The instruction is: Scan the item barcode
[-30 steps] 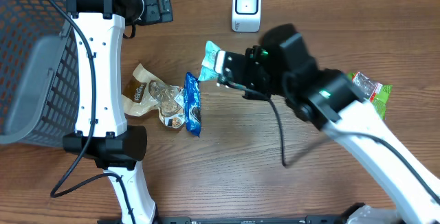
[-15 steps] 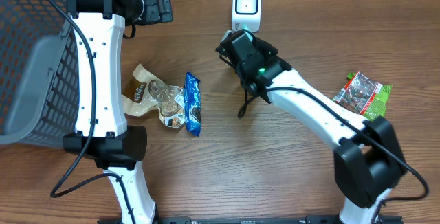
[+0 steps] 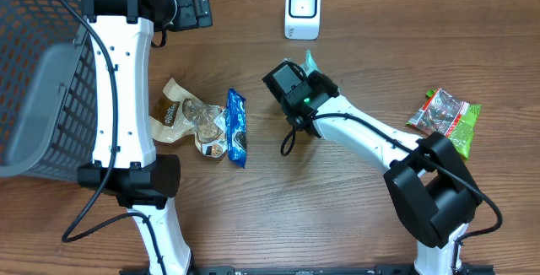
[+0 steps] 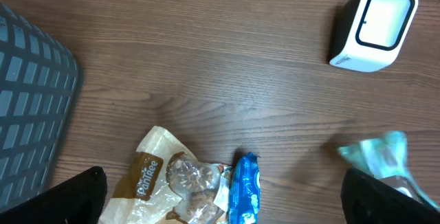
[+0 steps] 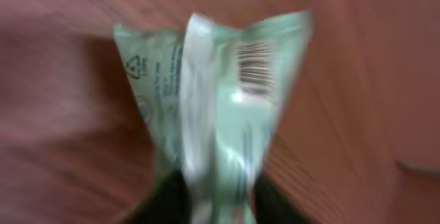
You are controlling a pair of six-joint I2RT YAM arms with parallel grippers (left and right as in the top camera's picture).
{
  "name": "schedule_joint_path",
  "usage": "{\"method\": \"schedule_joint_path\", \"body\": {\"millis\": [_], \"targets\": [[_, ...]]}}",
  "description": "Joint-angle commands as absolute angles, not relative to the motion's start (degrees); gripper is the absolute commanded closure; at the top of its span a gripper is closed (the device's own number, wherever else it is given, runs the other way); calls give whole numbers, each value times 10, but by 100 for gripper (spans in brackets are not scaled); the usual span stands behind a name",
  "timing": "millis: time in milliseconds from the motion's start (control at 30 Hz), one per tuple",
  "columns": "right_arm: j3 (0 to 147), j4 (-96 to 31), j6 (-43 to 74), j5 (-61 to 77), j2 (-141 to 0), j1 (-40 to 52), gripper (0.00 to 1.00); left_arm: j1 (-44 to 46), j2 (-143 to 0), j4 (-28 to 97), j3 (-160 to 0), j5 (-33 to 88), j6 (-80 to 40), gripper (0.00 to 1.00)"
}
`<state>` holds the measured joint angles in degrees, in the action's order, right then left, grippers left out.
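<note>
Though blurred, pale green packet (image 5: 220, 114), barcode (image 5: 256, 66) visible, between right jaws, grip unclear; left jaws wide.

Table (image 4: 206, 66): wood, visible grain, smooth with a soft sheen.
Scanner (image 4: 375, 26): smooth, glossy white plastic.
Green packet (image 5: 220, 93): thin, shiny, creased film.
Blue packet (image 3: 237, 127), lower left of scanner: glossy film.
Tan packet (image 3: 173, 110), further left of scanner: matt, paper-like, with a clear window.
Basket (image 3: 42, 98), far left of scanner: matt grey plastic mesh.
</note>
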<state>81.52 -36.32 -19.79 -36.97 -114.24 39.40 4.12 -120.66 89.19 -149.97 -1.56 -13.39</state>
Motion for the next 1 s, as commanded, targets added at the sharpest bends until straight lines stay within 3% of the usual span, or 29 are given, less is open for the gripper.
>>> {"method": "schedule_joint_path", "body": {"millis": [0, 33, 100, 133, 400, 600, 800, 967], "targets": [[816, -375, -132, -247, -1142, 393, 47, 41, -1207, 893, -1506, -19, -133, 0], [816, -379, -125, -222, -1142, 393, 39, 41, -1207, 893, -1506, -19, -133, 0], [816, -387, -100, -176, -1141, 392, 7, 41, -1207, 893, -1506, -19, -133, 0], [818, -393, -90, -156, -1141, 392, 0, 42, -1207, 893, -1506, -19, -133, 0], [914, -502, -13, 21, -1130, 346, 0, 41, -1207, 893, -1506, -19, -133, 0], [974, -542, 70, 237, -1096, 192, 4, 41, -1207, 893, -1506, -19, -133, 0], [909, -521, 217, 368, -1115, 43, 9, 41, -1207, 893, -1506, -19, -133, 1], [809, -425, 256, 397, -1116, 21, 13, 41, -1207, 893, -1506, -19, -133, 0]]}}
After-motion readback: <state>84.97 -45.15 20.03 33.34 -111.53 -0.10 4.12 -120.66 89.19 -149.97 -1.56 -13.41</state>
